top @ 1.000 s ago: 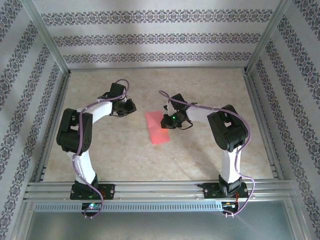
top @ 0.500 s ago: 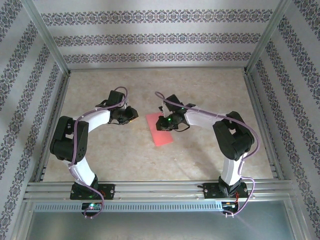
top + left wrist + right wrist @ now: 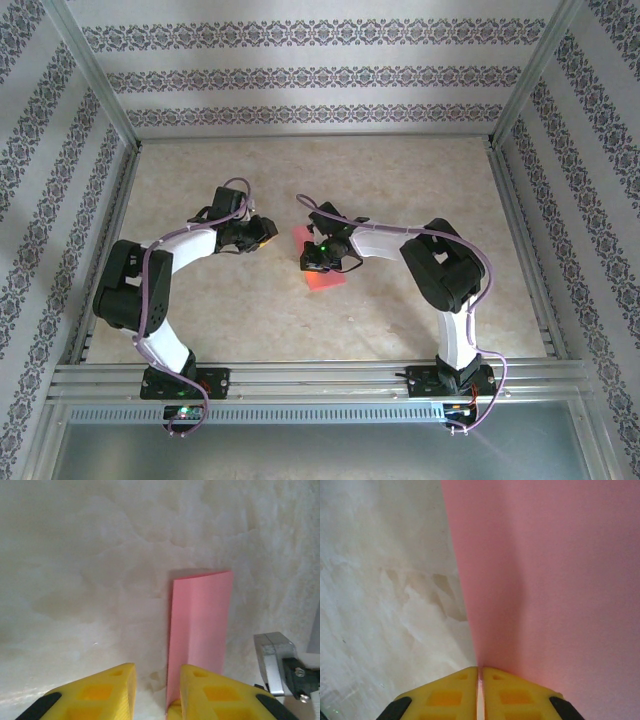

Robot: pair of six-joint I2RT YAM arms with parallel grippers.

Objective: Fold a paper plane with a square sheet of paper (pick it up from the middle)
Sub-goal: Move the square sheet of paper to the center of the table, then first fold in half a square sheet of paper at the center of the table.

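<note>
Pink sheet (image 3: pixel 324 279) lies approx mid-bench (image 3: pixel 400 170), a bit right of centre, btwn the two arms. R hand (image 3: pixel 314 256) sits over its middle, so the sheet's far-left corner and near end stick out either side of it. From above, can't tell if the sheet is flat or partly lifted. R wrist view: the R hand's yellow fingers (image 3: pixel 445 695) are pressed together, pinching the sheet's edge, w/ a thin pink sliver showing in the seam btwn them. The sheet spreads away from the tips across the right part of that view, w/ pale marbled bench to the left. L hand (image 3: pixel 259 232) is just left of the sheet, low over the bench, tips pointing right toward it. L wrist view: its fingers (image 3: pixel 95 695) are spread w/ a clear gap, bare bench showing btwn them, nothing held. There the sheet reads as a narrow pink strip running away from the inner side of the right-hand finger, w/ a shadow along its left and far edges. Its near end is right at that finger; touching or not, can't tell. Grey metal block (image 3: pixel 274 652) of the R arm shows at the right edge, just beside the strip.
</note>
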